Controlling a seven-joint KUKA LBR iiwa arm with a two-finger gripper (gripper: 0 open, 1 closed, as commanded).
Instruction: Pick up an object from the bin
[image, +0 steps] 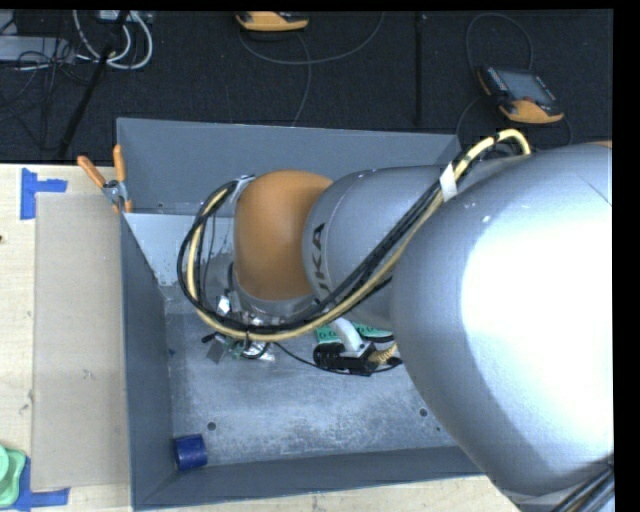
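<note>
Grey bin (300, 425) floor mostly bare; blue cylinder (190, 452) in front-left corner; pincer (238, 347) mid-bin, state unclear.

We read one marking: black KUKA letters (318, 252) on the silver arm (370, 215), just right of the orange cover (272, 235), their lower end crossed by cables (300, 318). We find no other legible text.
</note>
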